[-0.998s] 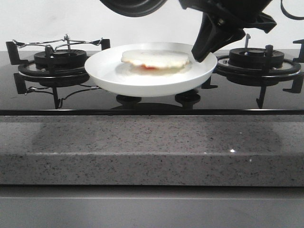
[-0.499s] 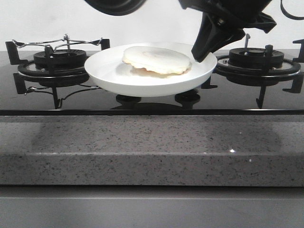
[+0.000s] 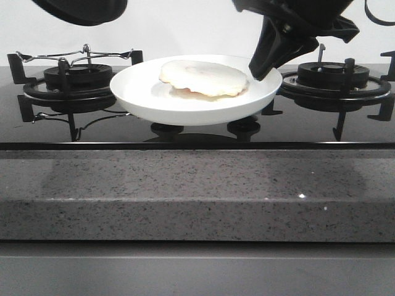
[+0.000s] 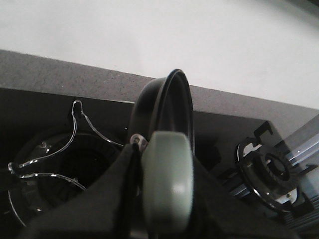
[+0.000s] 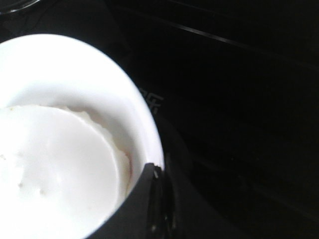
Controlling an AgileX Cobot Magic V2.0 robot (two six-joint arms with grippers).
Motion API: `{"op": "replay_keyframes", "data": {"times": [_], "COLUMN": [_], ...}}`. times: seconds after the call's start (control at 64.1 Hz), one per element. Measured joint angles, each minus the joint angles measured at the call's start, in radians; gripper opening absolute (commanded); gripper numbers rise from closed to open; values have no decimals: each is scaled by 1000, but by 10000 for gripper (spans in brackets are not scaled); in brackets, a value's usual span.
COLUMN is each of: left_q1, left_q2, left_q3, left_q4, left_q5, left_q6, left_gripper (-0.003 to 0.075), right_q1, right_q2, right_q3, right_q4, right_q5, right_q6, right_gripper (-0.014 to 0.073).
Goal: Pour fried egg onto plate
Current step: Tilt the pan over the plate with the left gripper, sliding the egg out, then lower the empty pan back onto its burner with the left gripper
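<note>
The fried egg (image 3: 203, 78) is lying on the plate (image 3: 142, 92) — a bit toward 3 o'clock. The right gripper (image 3: 262, 66) is pinching the plate's rim. The left gripper (image 4: 149, 199) is clutching the black pan (image 4: 167, 107) by its handle — tipped on edge.

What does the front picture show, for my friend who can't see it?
A fried egg lies on a white plate that the right gripper holds by its rim above a black stove. A black pan hangs at the top left corner.
</note>
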Motion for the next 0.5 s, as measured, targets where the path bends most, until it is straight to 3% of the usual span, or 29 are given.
{"op": "replay_keyframes", "data": {"times": [0.234, 0.499], "left_q1": [135, 162], "left_q2": [133, 278], "left_q3": [0, 0], "left_q4": [-230, -412], "left_q5": [135, 199], "left_q6": [0, -2], "left_gripper": [-20, -20], "right_q1": [0, 0], "right_q2": [0, 0], "right_q3": [0, 0], "right_q4": [0, 0], "right_q5": [-2, -2], "right_q6": [0, 0], "right_gripper": [-68, -68]}}
